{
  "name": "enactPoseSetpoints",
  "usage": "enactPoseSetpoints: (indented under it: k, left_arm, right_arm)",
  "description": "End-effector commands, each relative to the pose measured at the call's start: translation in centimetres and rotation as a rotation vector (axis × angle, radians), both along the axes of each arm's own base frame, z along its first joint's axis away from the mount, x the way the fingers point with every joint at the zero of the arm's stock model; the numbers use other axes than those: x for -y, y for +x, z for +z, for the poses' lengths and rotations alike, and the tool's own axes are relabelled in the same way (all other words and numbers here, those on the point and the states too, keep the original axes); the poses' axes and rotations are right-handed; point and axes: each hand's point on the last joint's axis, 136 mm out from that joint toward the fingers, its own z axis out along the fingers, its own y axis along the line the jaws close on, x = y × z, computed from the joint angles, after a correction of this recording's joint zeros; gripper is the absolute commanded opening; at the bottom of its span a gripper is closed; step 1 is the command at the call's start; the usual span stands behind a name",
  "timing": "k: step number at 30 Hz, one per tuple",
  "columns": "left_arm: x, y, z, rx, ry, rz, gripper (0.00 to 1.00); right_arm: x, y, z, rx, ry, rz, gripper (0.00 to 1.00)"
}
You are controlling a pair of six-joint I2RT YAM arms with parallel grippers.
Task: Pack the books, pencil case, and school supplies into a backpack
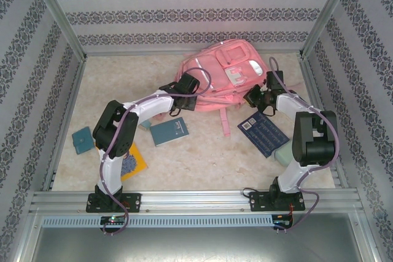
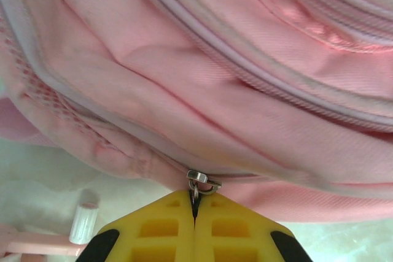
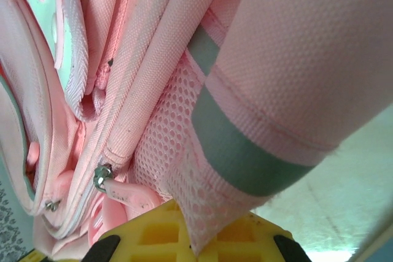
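1. Top external view: fixed high above and behind both arm bases, facing down and forward over the table (image 1: 202, 157). Coverage is distant and wide.
2. Left wrist view: mounted behind the left gripper (image 2: 195, 199), facing along its fingers (image 2: 153, 231). The backpack (image 2: 245, 90) lies directly ahead of the tips, very near.
3. Right wrist view: mounted behind the right gripper (image 3: 195, 232), facing along its fingers (image 3: 153, 234). Range is equally near.
4. Shared region: all three views cover the backpack at each gripper's tips.

We put the backpack (image 1: 224, 72) at the table's (image 1: 202, 170) 12 o'clock; first book (image 1: 264, 133) at its 5, second book (image 1: 169, 131) at 7, third book (image 1: 136, 164) beyond it.
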Motion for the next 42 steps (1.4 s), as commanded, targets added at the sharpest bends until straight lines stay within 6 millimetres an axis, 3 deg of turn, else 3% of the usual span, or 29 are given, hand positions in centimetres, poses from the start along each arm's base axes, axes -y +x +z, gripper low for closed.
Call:
enactPoseSetpoints:
  k: [1,5,6,8,12,18,23,27,36,39,42]
  left_arm:
    - [-0.4,-2.2,1.0,-0.034,0.033,-0.042,0.0]
    - [3.1,-3.9,2.2,-0.038,-0.04,-0.14,0.0]
    - [3.8,-4.3,2.3,-0.046,-0.063,-0.158,0.0]
    - [5.6,-5.4,2.8,-0.067,-0.119,-0.199,0.0]
    - [8.7,-7.2,3.6,-0.081,-0.164,-0.276,0.0]
    - [12.3,-9.1,4.2,-0.102,-0.225,-0.345,0.0]
    - [13.9,-10.4,4.5,-0.123,-0.252,-0.393,0.0]
    - [14.5,-11.2,4.5,-0.139,-0.263,-0.424,0.0]
    - [14.9,-12.6,4.1,-0.157,-0.259,-0.469,0.0]
    - [14.9,-12.8,4.0,-0.159,-0.259,-0.469,0.0]
    - [14.9,-12.7,4.0,-0.149,-0.253,-0.462,0.0]
  right_arm:
    - [4.7,2.6,1.4,0.069,-0.108,-0.093,0.0]
    - [6.6,3.4,1.8,0.066,-0.124,-0.108,0.04]
    - [6.8,3.5,2.1,0.067,-0.127,-0.108,0.11]
    - [7.3,3.4,2.6,0.066,-0.137,-0.118,0.4]
    - [7.2,1.7,3.2,0.05,-0.14,-0.134,0.57]
    - [5.0,-3.6,2.9,0.018,-0.121,-0.121,0.6]
    - [0.9,-7.9,2.1,0.01,-0.087,-0.077,0.58]
    - [-2.9,-9.8,1.3,0.003,-0.054,-0.036,0.59]
    - [-7.8,-9.3,0.7,-0.003,-0.019,0.019,0.62]
    - [-8.8,-8.9,0.8,0.002,-0.014,0.035,0.61]
    - [-9.2,-8.5,0.6,-0.001,-0.023,0.046,0.67]
